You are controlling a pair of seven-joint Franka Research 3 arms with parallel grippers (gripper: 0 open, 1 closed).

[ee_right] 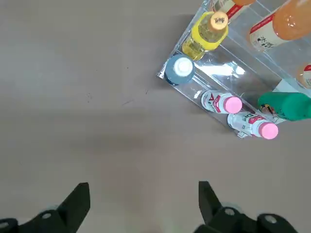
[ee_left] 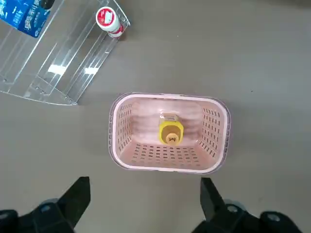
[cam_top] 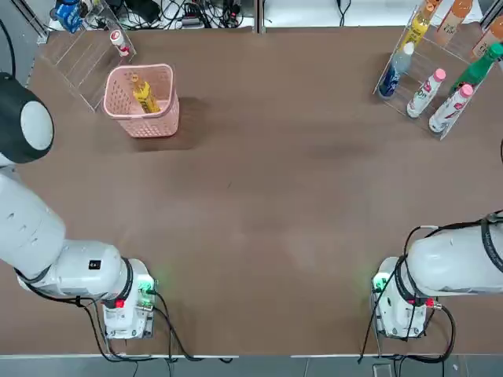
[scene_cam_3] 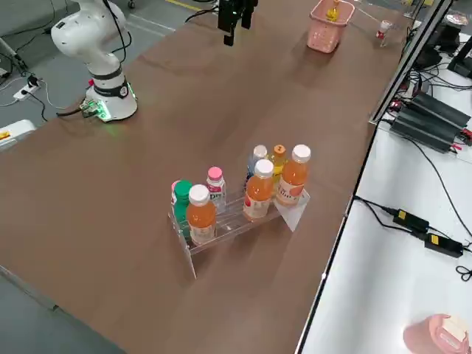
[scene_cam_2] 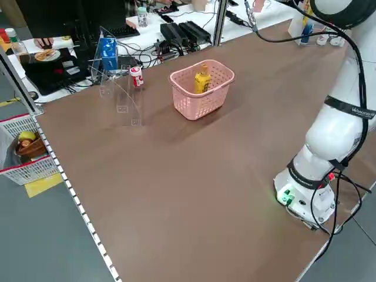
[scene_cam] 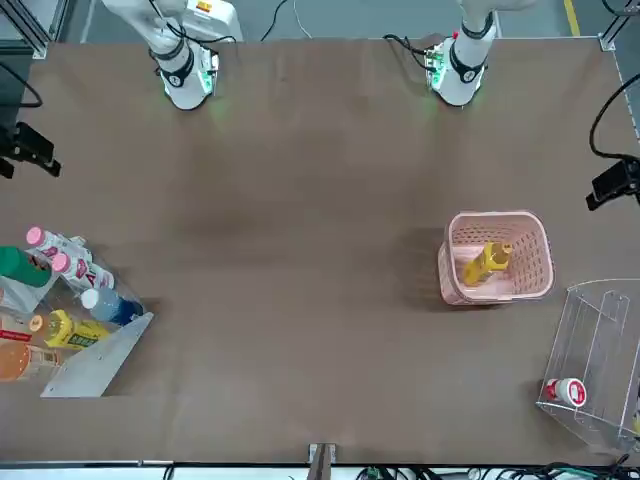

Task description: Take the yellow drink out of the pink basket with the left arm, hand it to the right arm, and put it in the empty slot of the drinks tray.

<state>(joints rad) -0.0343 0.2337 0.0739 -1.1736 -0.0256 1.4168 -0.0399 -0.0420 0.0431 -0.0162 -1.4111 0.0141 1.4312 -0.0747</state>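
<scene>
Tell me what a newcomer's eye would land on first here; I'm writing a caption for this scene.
Probably the pink basket on the robot's left, toward the far edge of the brown table, with a yellow drink bottle inside it. Next would come the clear drinks tray at the far right, crowded with colourful bottles, among them a green one. Two white robot arms reach in from the near side.
</scene>
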